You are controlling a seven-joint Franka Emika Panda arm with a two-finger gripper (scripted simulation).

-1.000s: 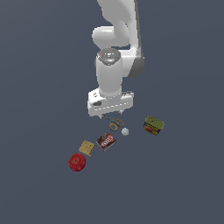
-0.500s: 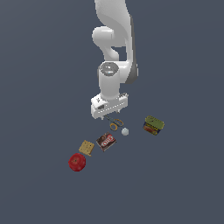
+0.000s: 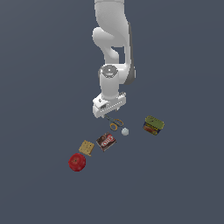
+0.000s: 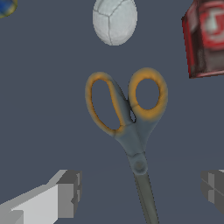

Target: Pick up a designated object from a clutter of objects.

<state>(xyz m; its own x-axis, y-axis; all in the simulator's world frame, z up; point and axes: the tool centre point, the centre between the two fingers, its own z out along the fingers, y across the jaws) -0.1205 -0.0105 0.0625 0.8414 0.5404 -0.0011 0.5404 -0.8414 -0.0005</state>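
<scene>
The scissors (image 3: 115, 123) lie flat on the floor, with grey blades and two orange-yellow ring handles. In the wrist view the scissors (image 4: 131, 122) fill the middle, with the blades running between my two fingertips (image 4: 65, 192). My gripper (image 3: 107, 115) hangs just above the blade end, open and empty; in the wrist view the gripper (image 4: 140, 190) straddles the blades without touching them. The rest of the clutter lies around: a white ball (image 3: 125, 131), a dark brown-red box (image 3: 106, 141), a tan cracker (image 3: 86, 148), a red apple (image 3: 77, 162) and a green-red can (image 3: 153, 125).
The white ball (image 4: 114, 19) lies just beyond the scissors' ring handles. The dark red box (image 4: 205, 37) is off to one side of the handles. A plain dark grey floor (image 3: 183, 183) surrounds everything.
The arm has lowered the open gripper towards the scissors' blades. The objects on the floor have not moved.
</scene>
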